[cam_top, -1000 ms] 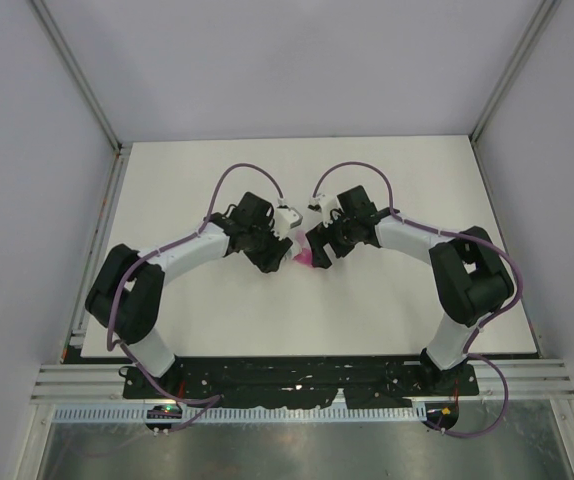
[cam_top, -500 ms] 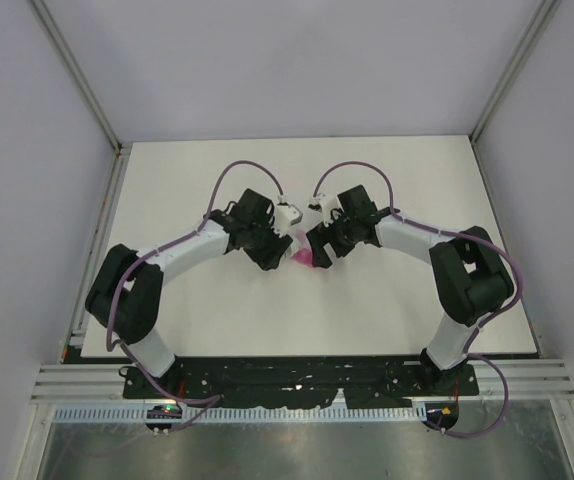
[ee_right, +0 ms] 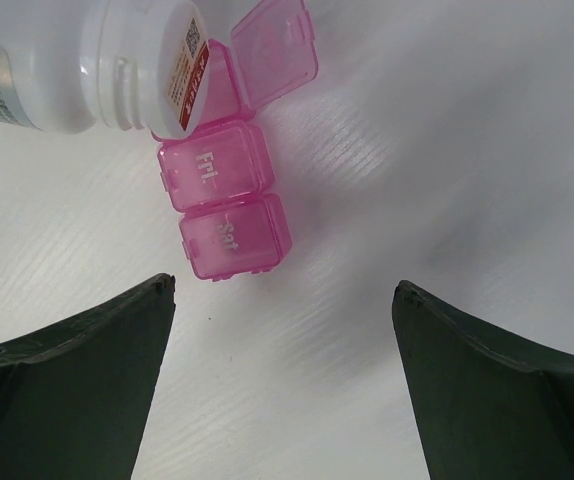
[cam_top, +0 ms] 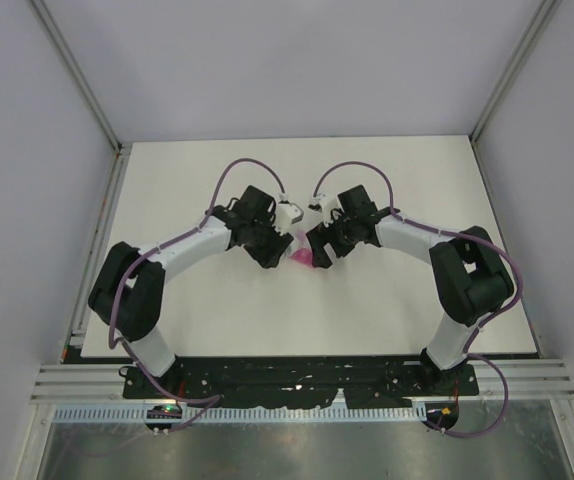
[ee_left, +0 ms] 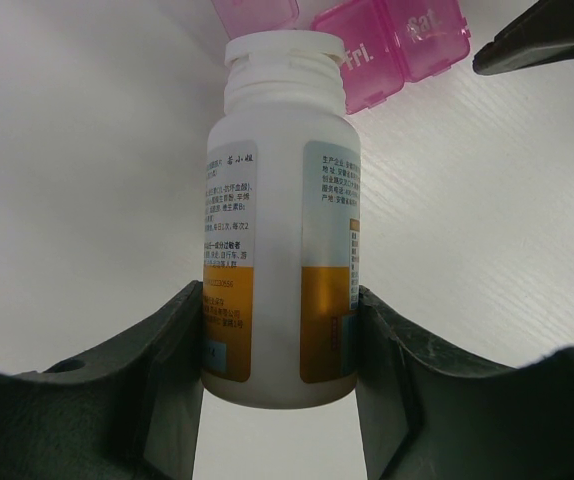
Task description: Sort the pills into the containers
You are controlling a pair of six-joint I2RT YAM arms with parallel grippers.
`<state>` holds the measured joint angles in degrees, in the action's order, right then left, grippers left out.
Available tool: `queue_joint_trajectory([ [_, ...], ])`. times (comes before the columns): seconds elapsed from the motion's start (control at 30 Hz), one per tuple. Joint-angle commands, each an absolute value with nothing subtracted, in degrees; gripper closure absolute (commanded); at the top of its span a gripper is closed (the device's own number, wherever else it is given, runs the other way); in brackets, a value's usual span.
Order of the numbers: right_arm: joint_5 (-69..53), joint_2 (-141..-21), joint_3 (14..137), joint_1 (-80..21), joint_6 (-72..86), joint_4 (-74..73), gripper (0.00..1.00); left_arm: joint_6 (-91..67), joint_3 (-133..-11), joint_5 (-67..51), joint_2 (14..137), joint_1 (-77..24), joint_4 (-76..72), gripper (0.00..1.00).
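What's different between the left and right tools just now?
The left tool grips a white bottle, tipped toward the pink pill box's open compartment; the right tool holds nothing. The left tool's jaws are closed on the bottle's sides; the right tool's stand wide apart. Both are dark and sit near the pill box.

Top camera sits high above the near edge of the table (cam_top: 387,300), looking down and forward, far off, so the pill box (cam_top: 302,259) is just a pink speck at mid-table. Left wrist camera is low and very close behind the bottle (ee_left: 277,220), facing past it to the pill box (ee_left: 392,45) at the top of its view. Right wrist camera hangs close above the pill box (ee_right: 225,210), tilted down at it, with the bottle (ee_right: 67,60) at upper left. All three views share the pill box, and both wrist views share the bottle.
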<state>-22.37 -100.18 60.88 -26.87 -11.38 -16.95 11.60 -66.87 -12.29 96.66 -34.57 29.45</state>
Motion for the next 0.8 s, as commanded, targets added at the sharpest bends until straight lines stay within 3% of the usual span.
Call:
queue_joint_trajectory([
  [0.0, -23.55, -100.55, 63.28, -26.54, -10.81, -16.70, 0.07, 12.74, -70.22, -11.69, 97.21, -34.98, 31.02, 1.00],
  [0.77, -23.82, -100.46, 63.28, -26.37, -10.81, -16.79, 0.06, 13.10, -74.18, -10.72, 99.67, -35.42, 35.33, 1.00],
])
